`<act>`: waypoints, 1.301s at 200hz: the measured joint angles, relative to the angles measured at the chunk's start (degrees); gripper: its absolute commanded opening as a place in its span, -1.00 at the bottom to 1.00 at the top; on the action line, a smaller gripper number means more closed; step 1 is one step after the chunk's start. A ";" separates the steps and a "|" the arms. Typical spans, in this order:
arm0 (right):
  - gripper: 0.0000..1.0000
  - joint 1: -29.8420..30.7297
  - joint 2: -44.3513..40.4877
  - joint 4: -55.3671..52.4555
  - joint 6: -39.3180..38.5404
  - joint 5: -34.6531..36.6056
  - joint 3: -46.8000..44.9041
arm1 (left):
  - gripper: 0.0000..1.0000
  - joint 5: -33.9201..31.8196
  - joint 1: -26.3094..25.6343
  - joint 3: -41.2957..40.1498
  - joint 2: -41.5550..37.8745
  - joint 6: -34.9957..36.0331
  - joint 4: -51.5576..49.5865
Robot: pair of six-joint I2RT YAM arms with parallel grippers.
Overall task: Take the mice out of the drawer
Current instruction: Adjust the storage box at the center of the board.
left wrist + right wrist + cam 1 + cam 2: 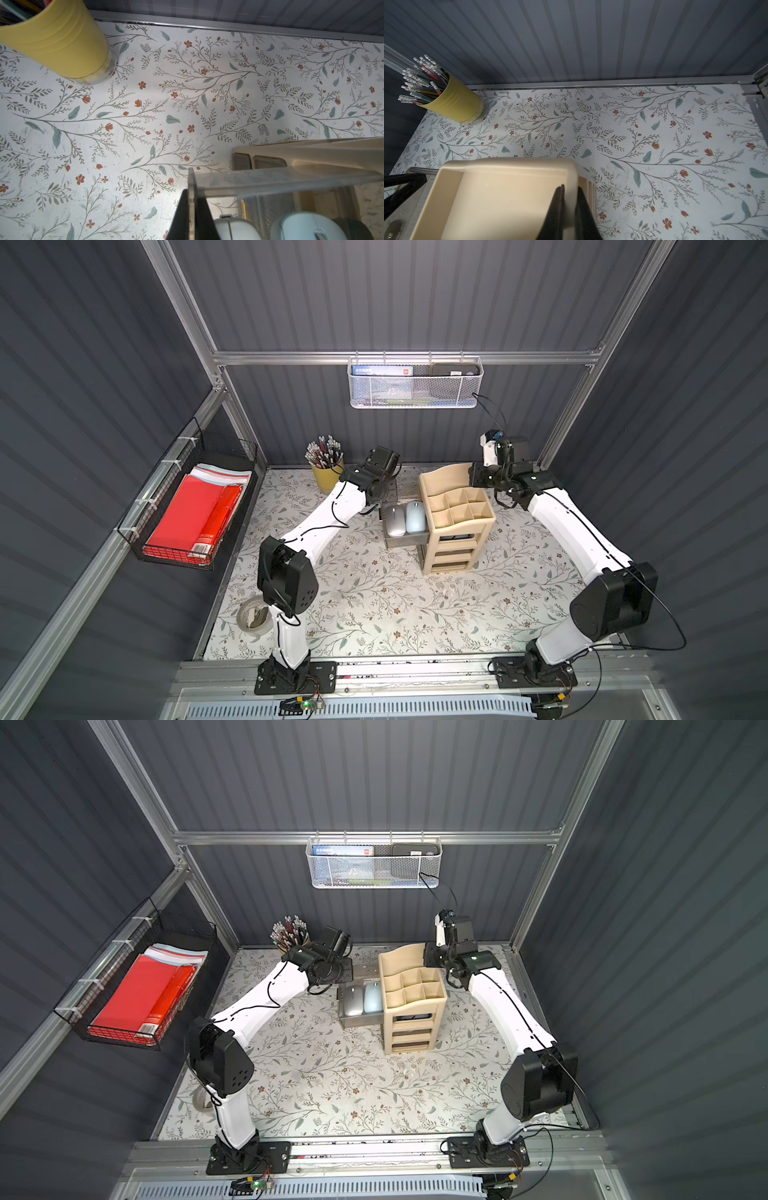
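Left gripper (191,205) closed on the drawer (392,540) wall; right gripper (570,193) closed on the organiser (427,506) rim.
Judged purpose: the right grip braces the organiser while the left holds the drawer extended for access. Silver-white mouse (395,520) and pale blue mouse (415,516) lie side by side in the drawer. A dark shape (351,228) beside them may be a third. Lettering on the blue box (382,371) in the mesh basket (415,400) is too small to read.
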 measured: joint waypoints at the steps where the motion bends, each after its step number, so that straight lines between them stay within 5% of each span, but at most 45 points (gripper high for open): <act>1: -1.00 0.00 0.00 0.00 -0.02 0.02 0.00 | -1.00 -0.02 0.00 0.00 0.00 0.04 0.02; 57: -1.00 -0.50 -0.59 1.09 -2.78 0.72 -1.14 | -1.00 1.01 -0.11 0.70 0.24 2.62 1.11; 78: -1.00 -1.27 0.13 0.85 -5.11 0.72 0.11 | -0.05 0.59 -0.20 1.29 0.66 4.11 1.97; 112: -1.00 -2.91 3.02 -0.52 -9.55 1.29 3.96 | 0.97 -2.21 0.83 1.27 0.98 6.16 3.26; 207: -1.00 -1.03 9.46 -4.61 -19.32 4.31 13.35 | 0.99 1.62 4.17 0.09 -2.29 6.40 6.08; 250: -0.03 1.57 15.21 -7.54 -22.18 10.93 21.53 | 0.99 3.58 6.56 -0.09 -6.03 6.32 10.51; 260: 0.07 2.14 15.89 -7.45 -22.73 13.51 22.16 | 0.99 3.61 6.67 -1.29 -6.69 6.19 11.89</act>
